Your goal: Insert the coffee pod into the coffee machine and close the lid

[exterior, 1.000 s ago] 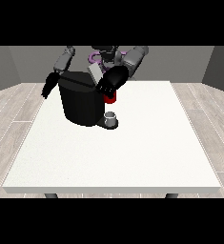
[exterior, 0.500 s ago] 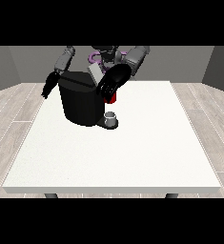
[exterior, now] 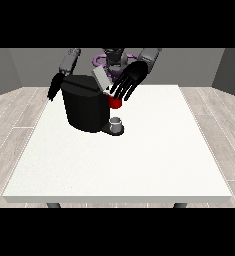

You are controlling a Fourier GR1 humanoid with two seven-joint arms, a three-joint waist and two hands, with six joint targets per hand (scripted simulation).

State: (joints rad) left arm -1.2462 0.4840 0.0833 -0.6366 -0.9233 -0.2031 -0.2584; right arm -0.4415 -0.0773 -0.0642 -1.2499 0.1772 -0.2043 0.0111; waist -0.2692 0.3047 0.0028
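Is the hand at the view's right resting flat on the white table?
No, the hand at the view's right is raised beside the coffee machine, above the table.

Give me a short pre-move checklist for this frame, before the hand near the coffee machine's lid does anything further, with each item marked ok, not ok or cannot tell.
1. Coffee machine upright on the white table: ok.
2. Lid raised, not closed: ok for inserting, so closing is not yet done.
3. Hand at the view's right next to the lid, fingers straight and spread, holding nothing visible: ok.
4. Hand at the view's left hanging beside the machine, away from the lid: ok; its fingers cannot be made out.
5. Pod seated in the machine: cannot tell. Only a red thing at the machine shows under the fingers.
6. Grey thing on the machine's base: cannot tell what it is.
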